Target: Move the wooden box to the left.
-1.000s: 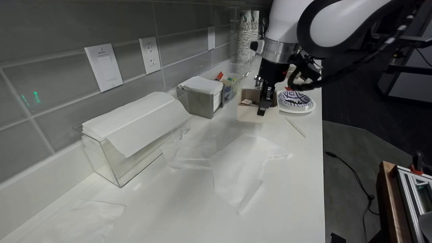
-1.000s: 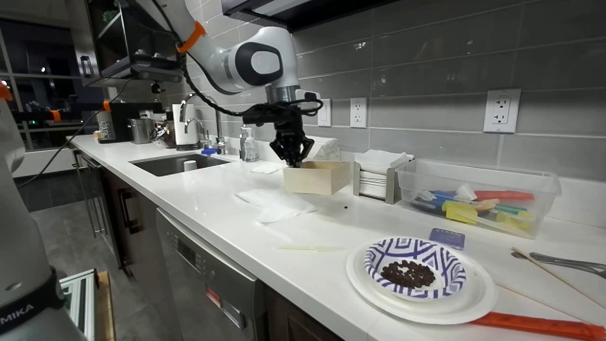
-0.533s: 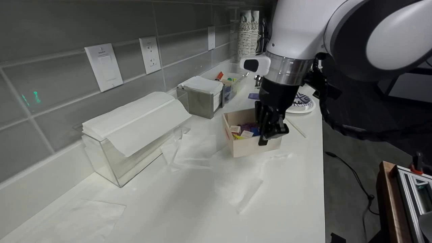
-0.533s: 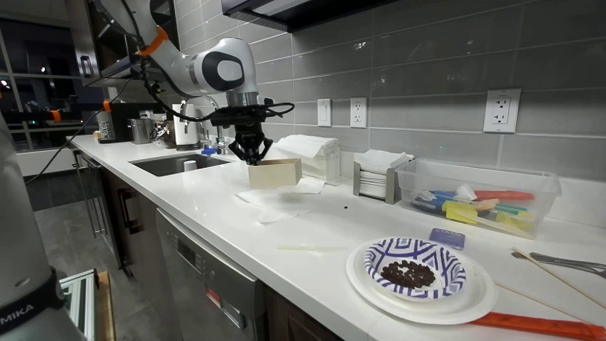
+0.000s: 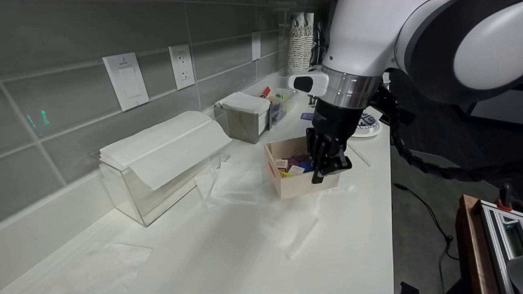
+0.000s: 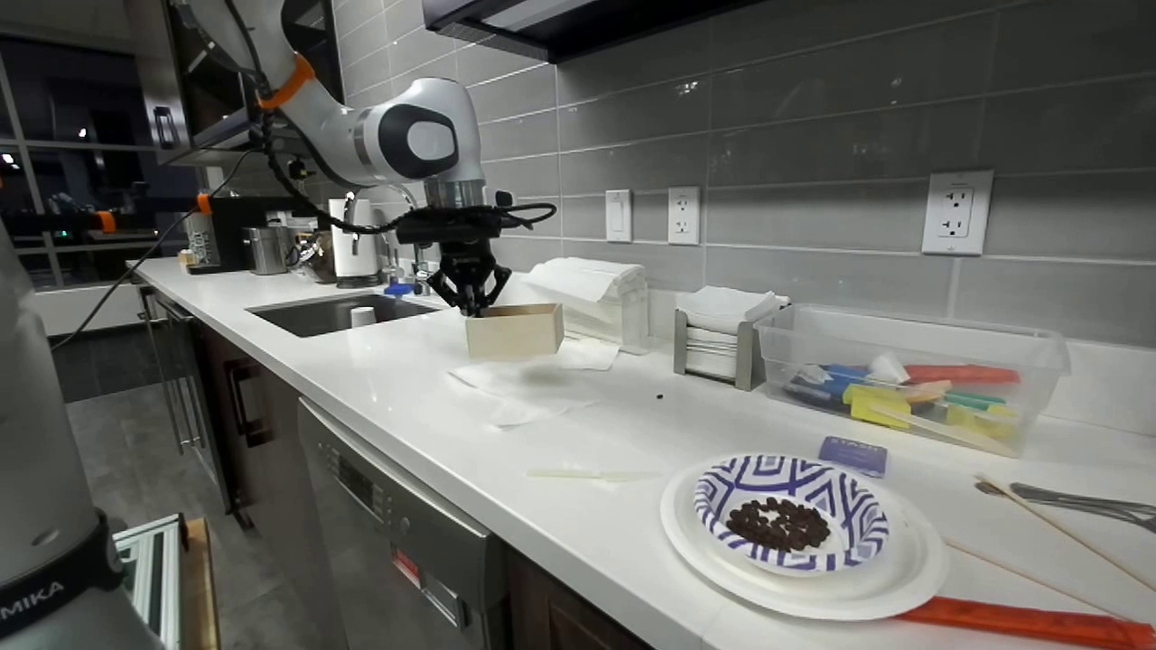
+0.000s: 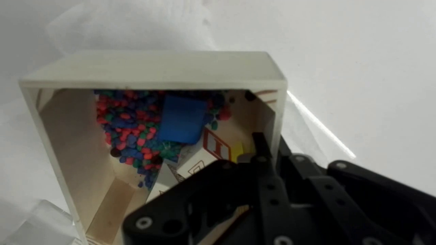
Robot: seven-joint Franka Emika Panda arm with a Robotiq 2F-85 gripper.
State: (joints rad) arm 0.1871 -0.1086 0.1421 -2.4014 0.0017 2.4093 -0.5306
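The wooden box (image 5: 300,187) is pale, open-topped and slightly tilted. It also shows in an exterior view (image 6: 513,338), where it appears raised a little above the counter, over a loose napkin (image 6: 524,397). My gripper (image 5: 318,178) is shut on one wall of the box. In the wrist view the fingers (image 7: 272,144) stand on both sides of that wall, one inside and one outside. The box (image 7: 153,68) holds a blue block (image 7: 183,119), white letter blocks (image 7: 204,153), a yellow piece and many small coloured pebbles (image 7: 133,129). The gripper hides one corner of the box.
A clear napkin dispenser (image 5: 130,196) and a napkin holder (image 5: 239,124) stand along the wall. A sink (image 6: 312,316) lies at the left. A clear bin (image 6: 912,334), a paper plate (image 6: 686,533) and a patterned bowl (image 6: 858,515) stand at the right. Loose napkins (image 5: 290,220) lie on the counter.
The gripper and box have moved left in an exterior view, past the napkin holder toward the sink and dispenser. Over the last half second they moved only slightly further. The grip stayed shut.
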